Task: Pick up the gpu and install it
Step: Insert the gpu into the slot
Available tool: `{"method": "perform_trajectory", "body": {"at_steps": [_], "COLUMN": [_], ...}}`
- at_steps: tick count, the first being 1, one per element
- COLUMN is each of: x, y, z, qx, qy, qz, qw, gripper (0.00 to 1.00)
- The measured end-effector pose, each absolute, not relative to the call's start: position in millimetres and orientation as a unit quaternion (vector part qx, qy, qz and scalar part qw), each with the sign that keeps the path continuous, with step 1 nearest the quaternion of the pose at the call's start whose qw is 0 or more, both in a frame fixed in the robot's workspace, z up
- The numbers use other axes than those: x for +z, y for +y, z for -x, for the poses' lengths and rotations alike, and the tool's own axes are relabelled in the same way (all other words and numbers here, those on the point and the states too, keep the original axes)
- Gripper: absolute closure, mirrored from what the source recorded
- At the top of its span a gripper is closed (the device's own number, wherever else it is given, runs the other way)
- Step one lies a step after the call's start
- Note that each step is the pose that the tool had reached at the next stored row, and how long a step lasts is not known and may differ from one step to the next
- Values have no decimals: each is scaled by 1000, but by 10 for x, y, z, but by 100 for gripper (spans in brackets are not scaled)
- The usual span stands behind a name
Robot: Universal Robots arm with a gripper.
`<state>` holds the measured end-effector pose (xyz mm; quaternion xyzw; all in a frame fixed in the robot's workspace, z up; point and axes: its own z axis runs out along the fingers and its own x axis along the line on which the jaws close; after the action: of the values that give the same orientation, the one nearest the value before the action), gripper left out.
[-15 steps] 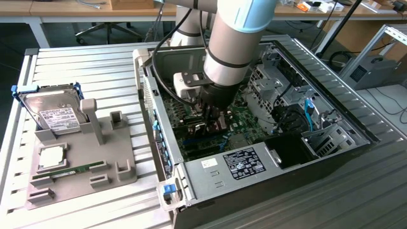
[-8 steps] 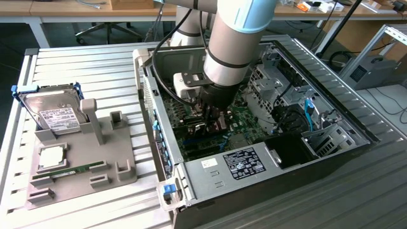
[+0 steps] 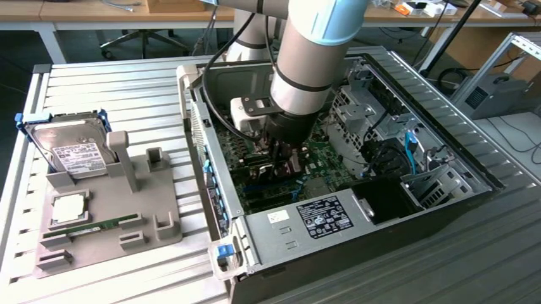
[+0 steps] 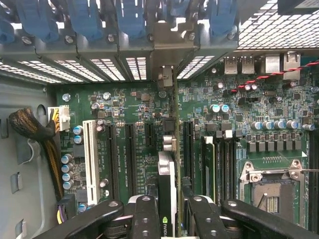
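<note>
While the arm reaches down into the open computer case (image 3: 422, 104) in the exterior view, the tool (image 3: 279, 155) sits low over the motherboard (image 3: 325, 155), well apart from the hard drive (image 3: 72, 152) on the worktop (image 3: 110, 82).

Seen from the wrist view, the tool (image 4: 169, 209) is partly closed and clamps the gpu (image 4: 167, 179) edge-on among the long slots (image 4: 130, 154). I cannot tell whether the card is seated. A slight tilt or sideways offset could jam its edge beside a slot.

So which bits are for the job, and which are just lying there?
For the job: the gpu, gripped in the pincer; the motherboard in the open computer case.

Just lying about: the hard drive, the green memory stick, the silver chip, all on the grey holder.
</note>
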<state>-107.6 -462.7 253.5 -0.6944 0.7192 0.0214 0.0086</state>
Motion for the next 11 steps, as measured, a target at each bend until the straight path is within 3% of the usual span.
{"method": "perform_trajectory", "body": {"at_steps": [11], "x": [2517], "y": [-4627], "z": [1076], "qx": [21], "qy": [719], "qz": [694], "qw": [9], "gripper": [72]}}
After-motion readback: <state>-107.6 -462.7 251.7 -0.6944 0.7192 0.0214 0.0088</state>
